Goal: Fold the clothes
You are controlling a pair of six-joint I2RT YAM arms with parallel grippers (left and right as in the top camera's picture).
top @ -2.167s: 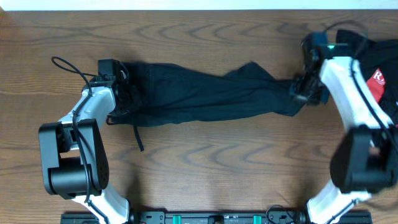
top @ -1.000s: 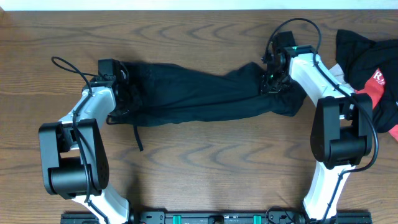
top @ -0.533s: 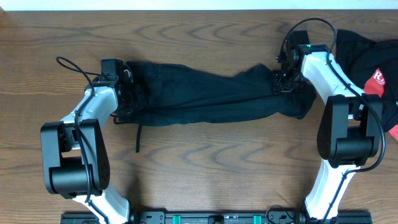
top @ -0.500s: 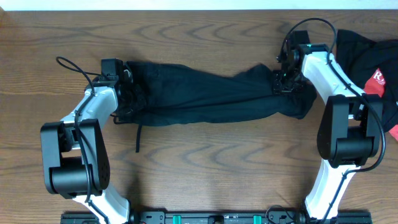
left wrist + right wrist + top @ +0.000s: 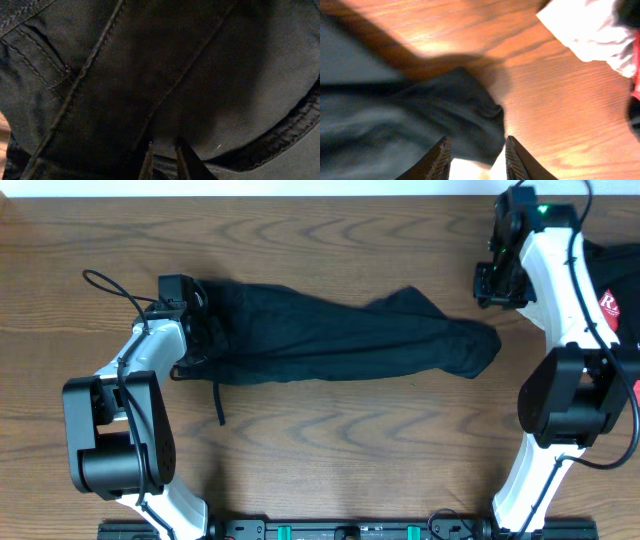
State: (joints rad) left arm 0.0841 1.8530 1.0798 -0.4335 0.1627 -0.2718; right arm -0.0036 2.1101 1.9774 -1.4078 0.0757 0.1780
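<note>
At the waistband (image 5: 215, 315), left gripper (image 5: 198, 330) pinches the trousers (image 5: 330, 340); right gripper (image 5: 476, 150) (spread, empty) should grab the cuff (image 5: 480, 350) squarely before folding across.

Two arms are in view: a left arm (image 5: 140, 355) and a right arm (image 5: 555, 265). There are two grippers, the left gripper (image 5: 164, 161) and the right gripper (image 5: 476, 150), and each shows two fingers (image 5: 440, 157) in its own wrist view.

There is one piece of clothes (image 5: 340, 340), all black, reaching from the left gripper across towards the right gripper's side. One drawstring cord (image 5: 220, 402) trails out just below the left gripper.

One black-and-red garment (image 5: 612, 280) with white lettering lies just beyond the right arm. One pale cloth (image 5: 580, 25) lies ahead of the right gripper's fingers, off to one side.

One wooden table (image 5: 330, 450) sits beneath both grippers.
</note>
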